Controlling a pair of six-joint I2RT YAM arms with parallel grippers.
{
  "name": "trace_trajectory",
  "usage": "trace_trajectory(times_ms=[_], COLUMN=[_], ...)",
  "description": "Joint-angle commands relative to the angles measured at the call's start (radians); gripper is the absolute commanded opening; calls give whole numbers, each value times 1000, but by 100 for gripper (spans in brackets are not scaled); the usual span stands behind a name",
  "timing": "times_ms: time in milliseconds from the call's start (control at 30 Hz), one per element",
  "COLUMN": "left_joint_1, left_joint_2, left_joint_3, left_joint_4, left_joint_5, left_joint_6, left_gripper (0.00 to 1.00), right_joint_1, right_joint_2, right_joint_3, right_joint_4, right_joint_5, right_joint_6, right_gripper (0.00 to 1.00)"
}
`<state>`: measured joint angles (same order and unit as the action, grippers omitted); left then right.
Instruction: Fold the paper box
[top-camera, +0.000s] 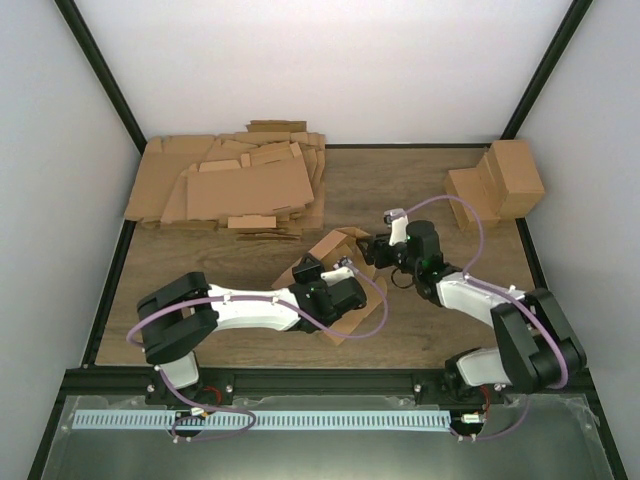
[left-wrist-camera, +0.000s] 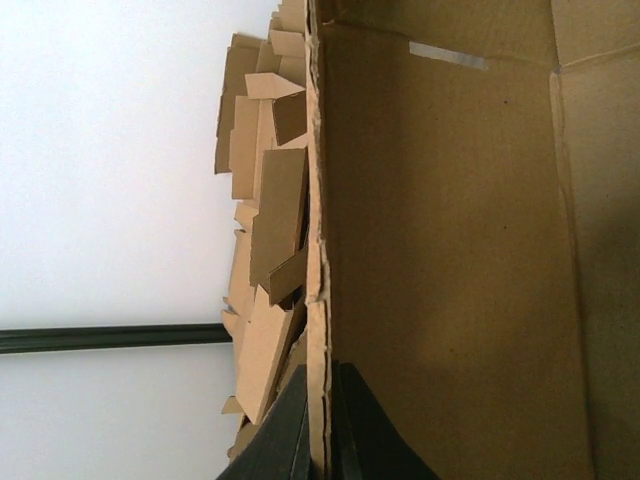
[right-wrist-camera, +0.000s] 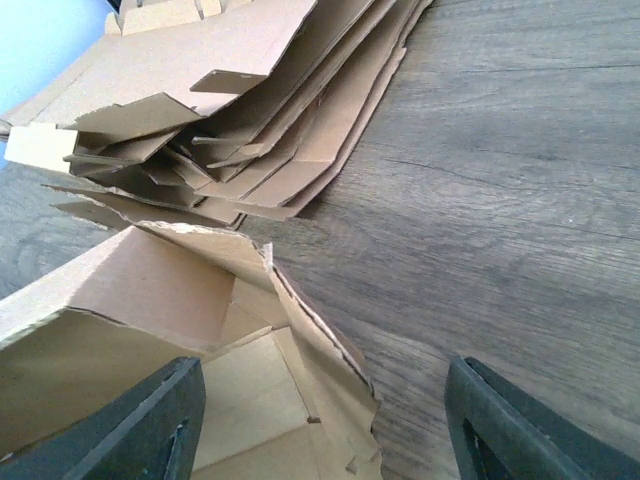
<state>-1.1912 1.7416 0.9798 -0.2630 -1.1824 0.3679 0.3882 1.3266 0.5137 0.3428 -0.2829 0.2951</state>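
The paper box (top-camera: 338, 245) stands part-folded at the table's middle, tipped between the two arms. My left gripper (top-camera: 309, 270) is shut on one of its walls. In the left wrist view the two dark fingers (left-wrist-camera: 290, 430) pinch the wall's raw edge, and the brown inner panel (left-wrist-camera: 450, 250) fills the right side. My right gripper (top-camera: 368, 250) is at the box's right end. Its fingers (right-wrist-camera: 150, 425) stand wide apart and open, straddling a raised side wall (right-wrist-camera: 320, 340) without touching it. The box's inside (right-wrist-camera: 150, 290) shows creased flaps.
A thick heap of flat cardboard sheets (top-camera: 235, 185) lies at the back left, also seen as the heap (right-wrist-camera: 250, 100) in the right wrist view. Folded brown cuboids (top-camera: 500, 185) stand at the back right. White walls with black frame posts enclose the wooden table (top-camera: 420, 200).
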Motion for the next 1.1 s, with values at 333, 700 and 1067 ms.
trace_trajectory(times_ms=[333,700,1067], left_joint_1=[-19,-20,-20], left_joint_2=[-73,-89,-123], left_joint_3=[-56,-70,-22], left_joint_4=[60,50,4], left_joint_5=[19,1,4], left_joint_6=[8,12,-16], left_gripper=[4,4,4], right_joint_1=[-6,15,26], right_joint_2=[195,232,180], right_joint_3=[82,13,-21], right_joint_4=[256,379,402], right_joint_5=[-40,-23,-3], right_joint_6=[-38,2,-92], right_gripper=[63,56,51])
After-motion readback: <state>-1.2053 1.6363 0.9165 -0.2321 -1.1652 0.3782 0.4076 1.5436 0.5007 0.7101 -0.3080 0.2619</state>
